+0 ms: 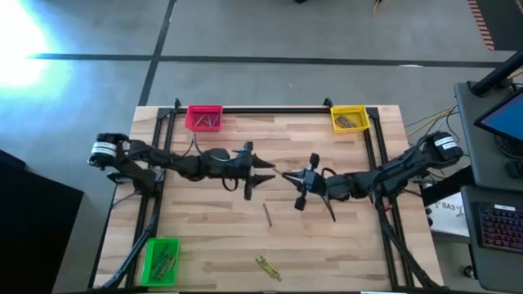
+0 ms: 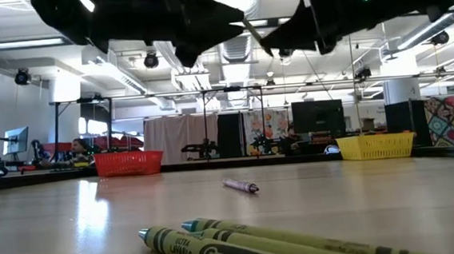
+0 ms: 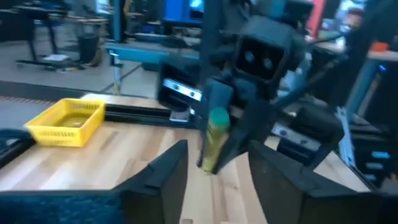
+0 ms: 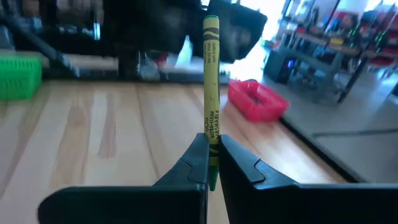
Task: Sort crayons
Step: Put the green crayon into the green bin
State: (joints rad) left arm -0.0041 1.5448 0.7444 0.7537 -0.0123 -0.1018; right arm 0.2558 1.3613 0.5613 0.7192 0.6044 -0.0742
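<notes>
My right gripper (image 4: 213, 146) is shut on an olive-yellow crayon (image 4: 211, 81) above the table's middle (image 1: 286, 173). The crayon sticks steeply up toward my left gripper (image 1: 272, 172), which faces it. My left gripper (image 3: 214, 165) is open, with a finger on either side of the crayon's free end (image 3: 216, 134); I see no touch. A light purple crayon (image 1: 266, 214) lies flat on the table near the middle. Three olive-yellow crayons (image 1: 265, 267) lie side by side near the front edge and also show in the low view (image 2: 243, 242). My right gripper pinches the crayon between its two fingers near one end (image 4: 212, 155), a short green stub showing below the fingertips. The fingers come level from the table's right and lie across the crayon. The crayon is lifted clear of the table and points steeply up toward the left gripper.
A pink bin (image 1: 204, 118) at the far left and a yellow bin (image 1: 349, 119) at the far right hold crayons. A green bin (image 1: 161, 260) at the near left corner also holds some. Black frame rails (image 1: 270, 109) run along the far edge and sides.
</notes>
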